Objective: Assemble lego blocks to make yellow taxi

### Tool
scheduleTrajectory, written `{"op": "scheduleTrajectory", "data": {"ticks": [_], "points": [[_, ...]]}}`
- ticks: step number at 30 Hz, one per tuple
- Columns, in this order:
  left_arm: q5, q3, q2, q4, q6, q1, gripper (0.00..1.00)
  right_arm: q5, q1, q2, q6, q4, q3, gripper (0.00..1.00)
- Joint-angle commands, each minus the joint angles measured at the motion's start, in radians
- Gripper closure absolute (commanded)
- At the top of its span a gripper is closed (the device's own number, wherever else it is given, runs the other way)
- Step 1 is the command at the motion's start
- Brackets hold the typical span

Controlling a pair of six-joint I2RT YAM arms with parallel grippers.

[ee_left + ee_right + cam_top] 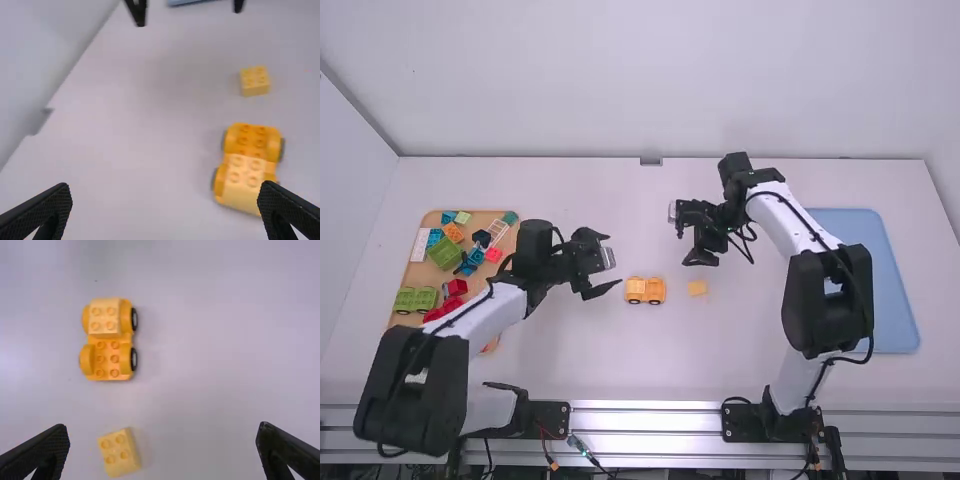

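Centrally, yellow wheeled car (107,358) near yellow block (119,454), left pincer (614,262) released, right pincer (682,248) likewise

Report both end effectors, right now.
Left end effector: open, fingers wide apart, holding nothing.
Right end effector: open, fingers wide apart, also holding nothing.

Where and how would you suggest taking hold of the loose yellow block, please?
I'd grip the block by two opposite side walls, from above: it lies flat, studs up, apart from the car. It sits askew to the car, so the right end effector should probably turn to match its walls.
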Motion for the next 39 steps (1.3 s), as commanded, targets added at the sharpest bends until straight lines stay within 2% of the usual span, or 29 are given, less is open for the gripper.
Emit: {"op": "scheduleTrajectory", "data": {"ticks": [1,8,12,17,26,36,39], "points": [[0.171,0.067,0.072,0.000,0.074,0.004,0.01,-0.135,-0.025,0.012,-0.123,-0.006,-0.043,0.01],[0.361,0.185,0.283,-0.005,0.127,-0.002,0.01,-0.150,-0.039,0.012,-0.215,0.016,-0.132,0.01],[0.397,0.201,0.342,-0.004,0.141,-0.010,0.01,-0.184,-0.063,0.012,-0.187,0.105,-0.218,0.01],[0.399,0.200,0.348,-0.004,0.141,-0.010,0.01,-0.206,-0.106,0.012,-0.162,0.263,-0.339,0.01],[0.394,0.200,0.348,-0.002,0.140,-0.010,0.01,-0.192,-0.112,0.012,-0.163,0.433,-0.446,0.01],[0.394,0.200,0.348,0.035,0.060,-0.010,0.01,-0.148,-0.113,0.013,-0.310,0.450,-0.522,0.01],[0.394,0.200,0.348,0.039,0.060,-0.010,0.01,-0.149,-0.113,0.014,-0.303,0.510,-0.553,0.01]]}}
